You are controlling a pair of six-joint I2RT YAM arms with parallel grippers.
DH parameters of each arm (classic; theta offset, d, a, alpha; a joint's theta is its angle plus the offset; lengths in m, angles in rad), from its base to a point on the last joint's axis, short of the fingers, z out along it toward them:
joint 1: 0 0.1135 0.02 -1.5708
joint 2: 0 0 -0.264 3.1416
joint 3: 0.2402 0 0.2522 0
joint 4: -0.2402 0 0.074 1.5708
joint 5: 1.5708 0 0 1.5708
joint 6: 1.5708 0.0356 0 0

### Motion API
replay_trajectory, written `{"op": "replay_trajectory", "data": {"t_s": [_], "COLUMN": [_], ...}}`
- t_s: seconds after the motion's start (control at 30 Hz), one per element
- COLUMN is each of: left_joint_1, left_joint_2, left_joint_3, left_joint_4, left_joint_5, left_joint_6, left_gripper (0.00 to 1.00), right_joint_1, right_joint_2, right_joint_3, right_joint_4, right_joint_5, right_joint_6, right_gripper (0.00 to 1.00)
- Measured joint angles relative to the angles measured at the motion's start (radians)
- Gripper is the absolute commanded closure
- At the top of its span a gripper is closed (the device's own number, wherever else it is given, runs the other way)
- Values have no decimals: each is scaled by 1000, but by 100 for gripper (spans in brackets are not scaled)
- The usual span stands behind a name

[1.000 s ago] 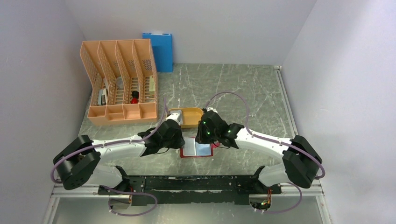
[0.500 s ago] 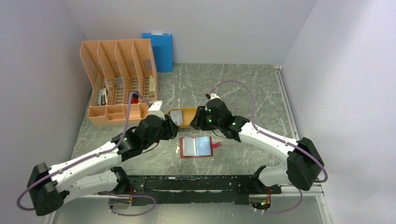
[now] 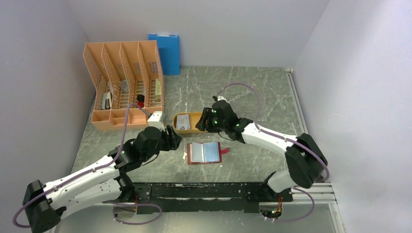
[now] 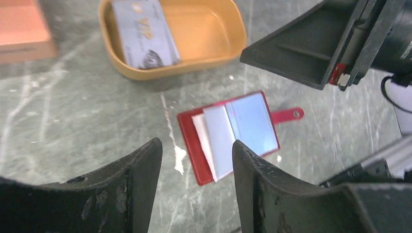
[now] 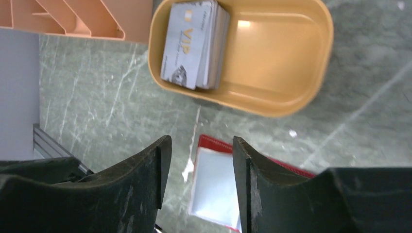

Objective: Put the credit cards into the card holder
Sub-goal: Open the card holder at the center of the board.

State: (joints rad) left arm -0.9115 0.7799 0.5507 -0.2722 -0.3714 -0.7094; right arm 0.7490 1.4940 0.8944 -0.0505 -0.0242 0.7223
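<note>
A stack of grey credit cards (image 3: 183, 121) lies at the left end of the orange oval tray (image 3: 192, 131). The cards also show in the left wrist view (image 4: 143, 34) and the right wrist view (image 5: 194, 43). The dark red card holder (image 3: 205, 152) lies open on the table in front of the tray, with its pale blue pockets up and its red tab to the right. It shows in both wrist views (image 4: 231, 136) (image 5: 216, 187). My left gripper (image 3: 174, 139) is open and empty, left of the holder. My right gripper (image 3: 206, 121) is open and empty, above the tray's right end.
An orange file organizer (image 3: 126, 87) stands at the back left, and a blue folder (image 3: 164, 52) leans on the back wall. The right arm's wrist (image 4: 330, 43) shows close by in the left wrist view. Grey walls close in the table on three sides.
My left gripper has drawn back left and nearer, away from the tray and holder. My right gripper has moved up from the holder to the tray's right end. The holder and cards are now uncovered.
</note>
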Motion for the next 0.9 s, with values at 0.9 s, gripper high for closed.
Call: {"op": "replay_trajectory", "data": {"t_s": [0.9], "left_joint_1": [-37], "left_joint_2": [592], "left_joint_3": [16], "left_joint_4": [479], "left_joint_5": [463], "left_joint_6": [1], "left_gripper": [57], "right_joint_1": [-3], "right_joint_2": [-405], "right_joint_3": [-430], "right_joint_4": [-167], "right_joint_5": [-2], "right_joint_6": [63], "right_gripper": [71]}}
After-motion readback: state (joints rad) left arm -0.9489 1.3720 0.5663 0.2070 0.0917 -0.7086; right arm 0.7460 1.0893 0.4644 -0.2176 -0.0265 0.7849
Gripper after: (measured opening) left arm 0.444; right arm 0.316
